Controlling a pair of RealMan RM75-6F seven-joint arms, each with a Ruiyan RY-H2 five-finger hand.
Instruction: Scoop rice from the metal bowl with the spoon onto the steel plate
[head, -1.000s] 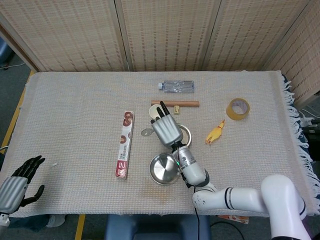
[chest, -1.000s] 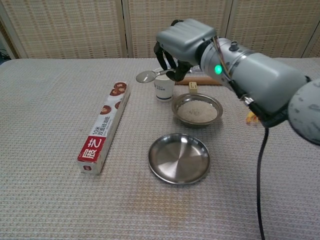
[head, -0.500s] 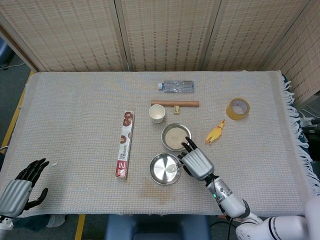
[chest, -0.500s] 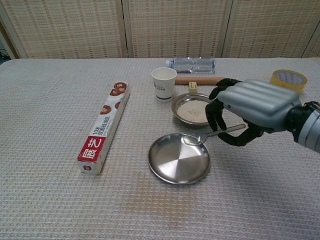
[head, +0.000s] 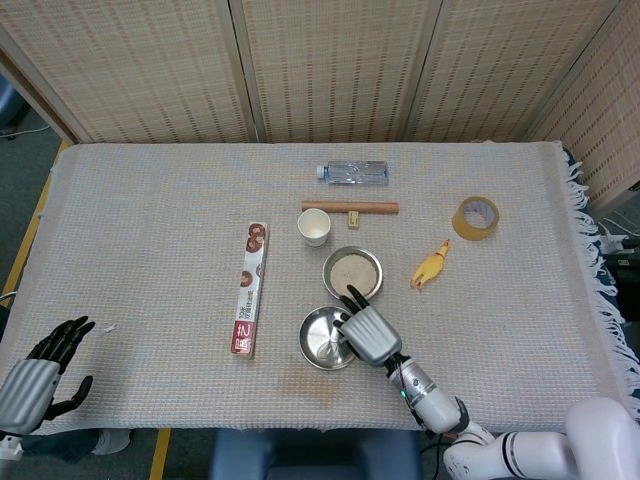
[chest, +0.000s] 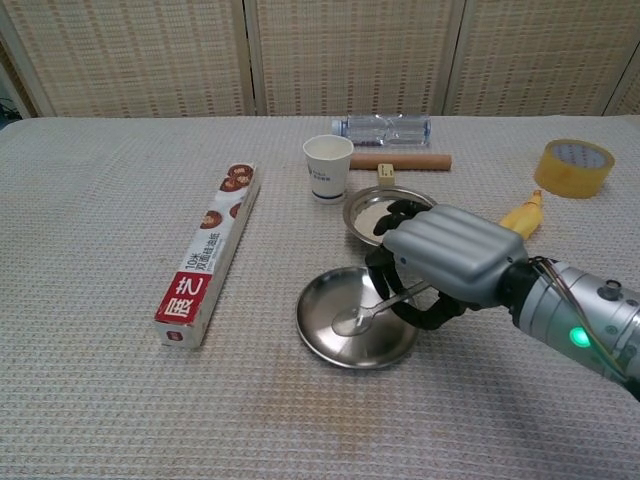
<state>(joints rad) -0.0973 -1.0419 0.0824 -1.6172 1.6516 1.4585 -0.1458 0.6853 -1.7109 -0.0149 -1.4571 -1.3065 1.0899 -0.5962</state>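
My right hand hovers over the right side of the steel plate and grips the spoon by its handle. The spoon's bowl points left and down and touches the plate's inside; whether rice lies in it I cannot tell. Just behind the hand stands the metal bowl holding white rice, partly hidden in the chest view. My left hand hangs off the table's near left corner, fingers spread, holding nothing.
A long red-and-white box lies left of the plate. Behind the bowl stand a paper cup, a wooden rod and a lying water bottle. Right of the bowl lie a yellow toy and a tape roll.
My right hand came from above the cup to the plate, then shifted left and lower. The spoon's bowl now rests inside the plate. The left hand barely moved.
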